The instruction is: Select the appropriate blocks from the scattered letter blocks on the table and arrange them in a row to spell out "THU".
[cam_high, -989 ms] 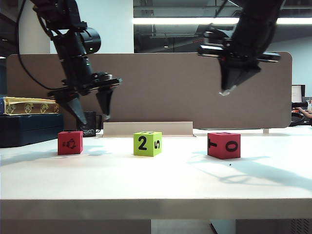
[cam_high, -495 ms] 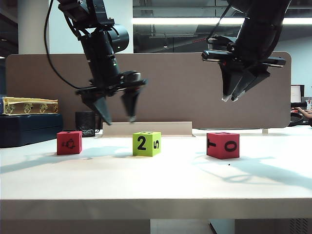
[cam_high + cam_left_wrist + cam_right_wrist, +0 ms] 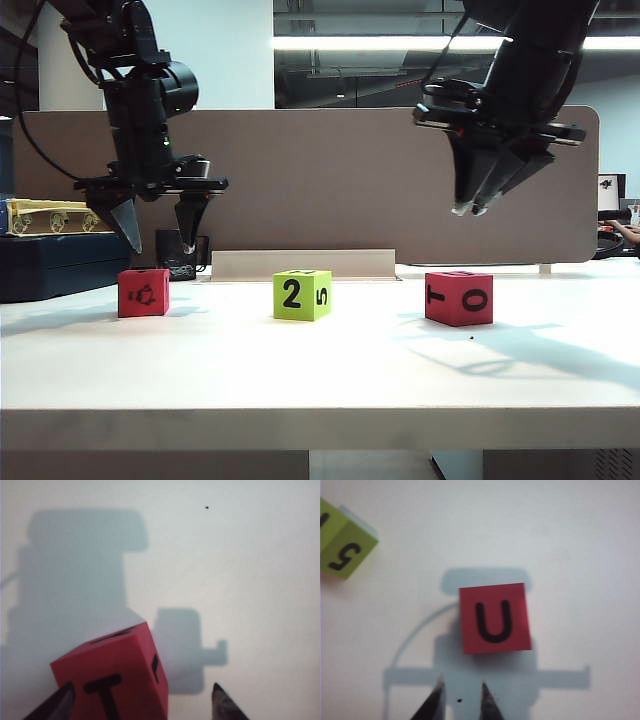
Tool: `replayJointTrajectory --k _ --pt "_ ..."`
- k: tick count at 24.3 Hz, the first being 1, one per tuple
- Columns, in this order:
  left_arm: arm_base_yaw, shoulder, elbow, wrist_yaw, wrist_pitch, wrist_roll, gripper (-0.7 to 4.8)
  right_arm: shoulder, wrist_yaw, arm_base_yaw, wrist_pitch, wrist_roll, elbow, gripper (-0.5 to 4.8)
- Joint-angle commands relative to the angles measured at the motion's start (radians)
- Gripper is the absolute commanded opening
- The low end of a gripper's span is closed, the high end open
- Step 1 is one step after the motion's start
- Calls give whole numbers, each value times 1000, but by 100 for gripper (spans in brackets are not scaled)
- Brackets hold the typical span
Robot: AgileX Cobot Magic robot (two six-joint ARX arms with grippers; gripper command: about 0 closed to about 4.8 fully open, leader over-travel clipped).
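- Three letter blocks are set in a row on the table: the left red block, the green block in the middle, and the right red block.
- The left gripper is held above the left red block, whose top reads T, with fingers spread wide, probably to straddle it.
- The right gripper is held above the right red block, topped with U, fingers only slightly apart and empty.
- No block is gripped.

We see two black arms with bulky housings; left gripper has dark tapered fingers, black cable looping above it; right gripper fingers are black with pale tips.
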Motion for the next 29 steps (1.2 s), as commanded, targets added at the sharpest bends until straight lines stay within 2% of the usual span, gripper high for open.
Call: replayJointTrajectory --k 1,9,12,14,21,24,25,26,29 --pt "29 -4 4 49 -29 -16 343 -3 -36 4 22 27 6 90" --pt "41 -1 3 48 -27 -31 347 -3 -67 30 19 27 6 89" --pt "41 19 3 48 -31 -64 414 -3 -70 41 16 26 6 89" --pt "41 34 3 47 -37 -66 431 -3 -86 43 11 26 6 89" --pt "40 46 -6 44 -28 -87 430 -3 -91 47 5 26 6 89" --pt "40 46 -6 44 -18 -92 418 -3 -91 47 5 26 6 89" --pt "40 46 -6 44 -16 -92 398 -3 -91 47 5 26 6 89" --pt "40 46 -7 44 -12 -94 354 -3 -91 47 5 26 6 89" --pt "40 46 -8 31 3 -94 336 -3 -91 47 5 26 6 89"
